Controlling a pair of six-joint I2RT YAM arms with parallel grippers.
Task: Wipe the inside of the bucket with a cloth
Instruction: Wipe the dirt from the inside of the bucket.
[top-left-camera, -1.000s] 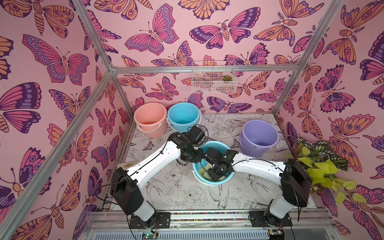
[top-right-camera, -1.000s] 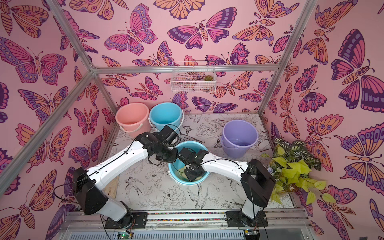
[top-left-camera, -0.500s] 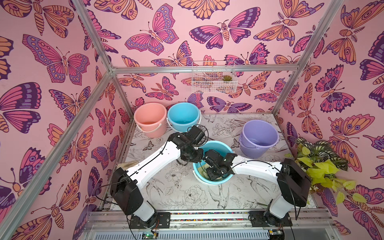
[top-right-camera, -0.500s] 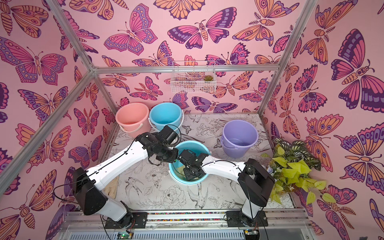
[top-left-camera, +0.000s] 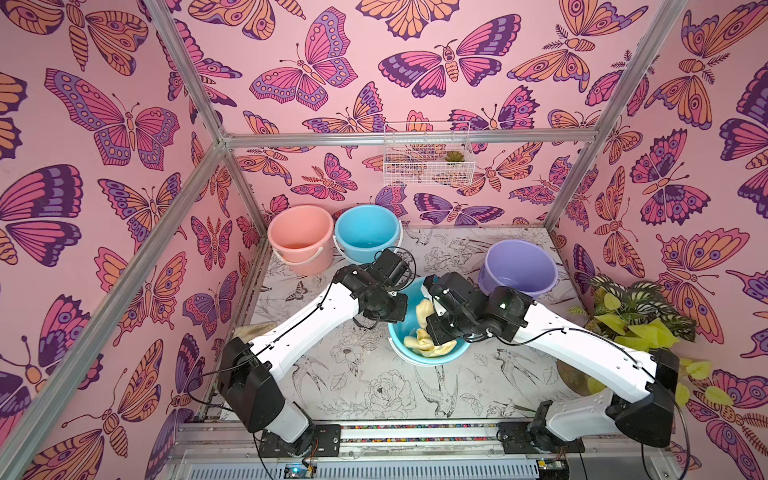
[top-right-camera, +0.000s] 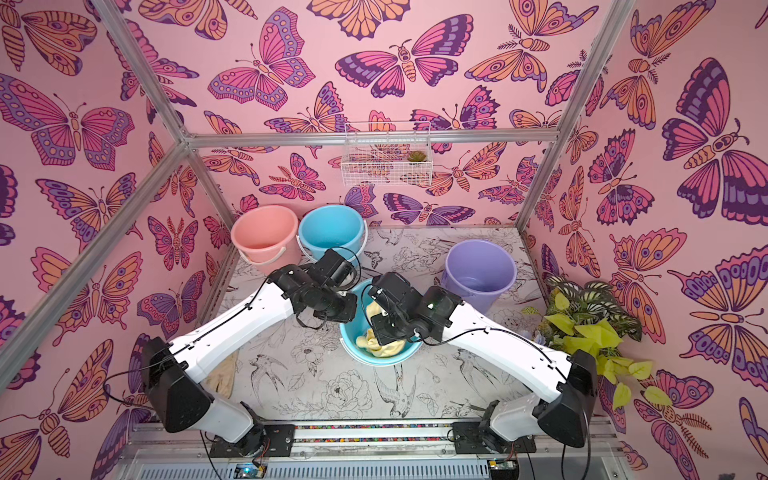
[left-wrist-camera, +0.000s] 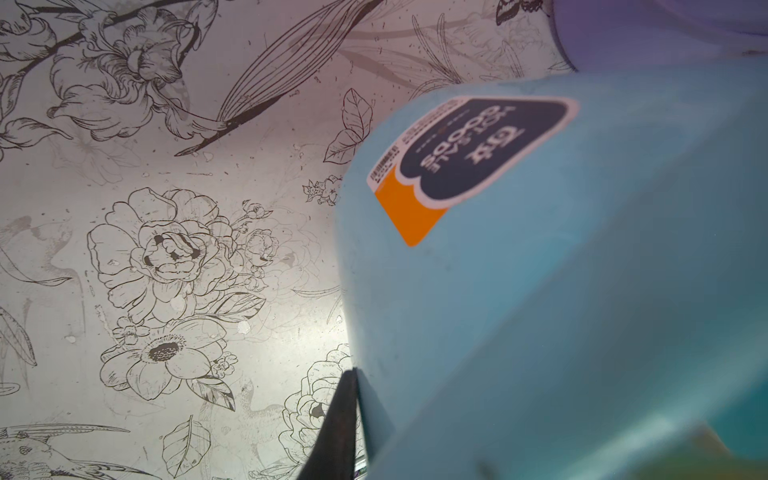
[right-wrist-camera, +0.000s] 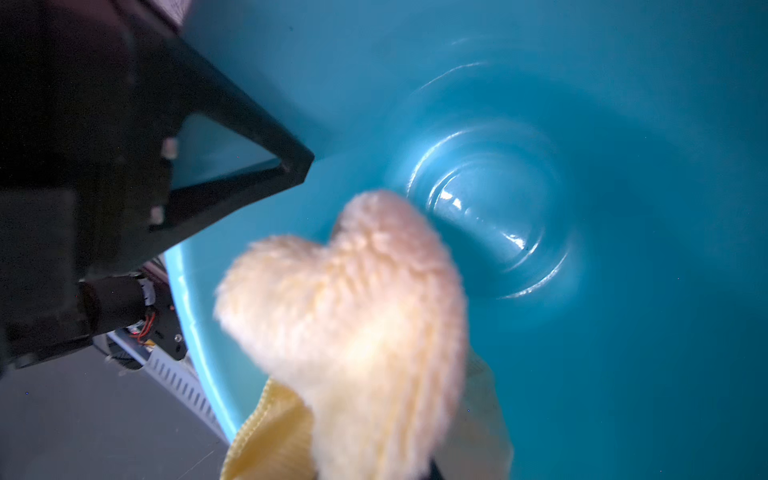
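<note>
In glossy round bucket (top-left-camera: 428, 360), right claw (top-left-camera: 435, 337) clamping fluffy cloth (right-wrist-camera: 353, 316), left claw (top-left-camera: 398, 309) pinching its rim

Bucket (right-wrist-camera: 623, 124) is reading as smooth moulded plastic, its inside gleaming glossy with bright ring highlights, a slick printed sticker (left-wrist-camera: 469, 166) lying flat on the duller outer wall. Cloth (right-wrist-camera: 353, 311) is showing fluffy, deep pile, soft and matt, with a finer woven hem. Table (left-wrist-camera: 166, 249) is looking like a smooth printed sheet, scuffed and giving a dull sheen; frame (top-left-camera: 291, 140) is showing as brushed metal.
</note>
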